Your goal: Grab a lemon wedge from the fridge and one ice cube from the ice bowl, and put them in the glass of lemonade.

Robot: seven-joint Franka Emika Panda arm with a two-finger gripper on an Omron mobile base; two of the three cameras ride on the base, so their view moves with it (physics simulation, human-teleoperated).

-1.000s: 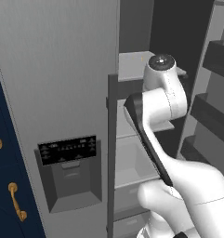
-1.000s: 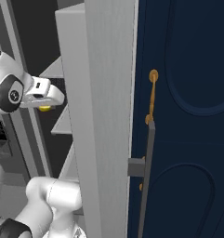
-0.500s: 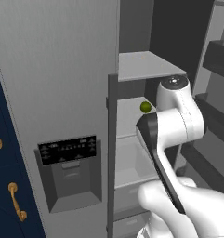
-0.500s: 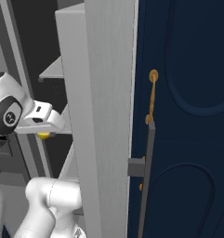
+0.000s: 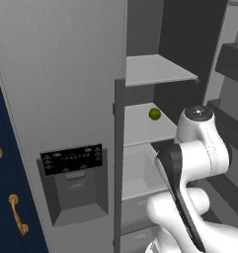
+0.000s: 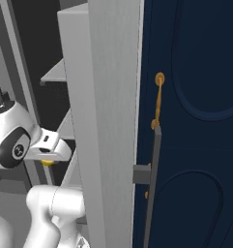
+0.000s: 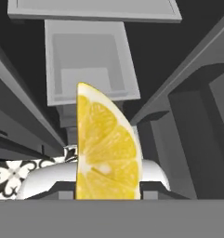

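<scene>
1. Left base view: the fridge (image 5: 61, 99) stands open at the frame's centre; the arm's elbow is folded at lower right, below a small green fruit (image 5: 154, 114) on a shelf (image 5: 140, 131).
2. Right base view: the hand (image 6: 48, 156), at left centre, points down by the fridge door edge with yellow beneath it.
3. Hand view: the lemon wedge (image 7: 106, 148) fills the centre, gripped upright. Fetching the wedge seems done; next, carry it to the glass.

The white arm rises from low near the base, bends at a dark elbow and folds back on itself. The gripper (image 6: 49, 156) points down, its jaws closed on the lemon wedge (image 7: 108, 146).
</scene>
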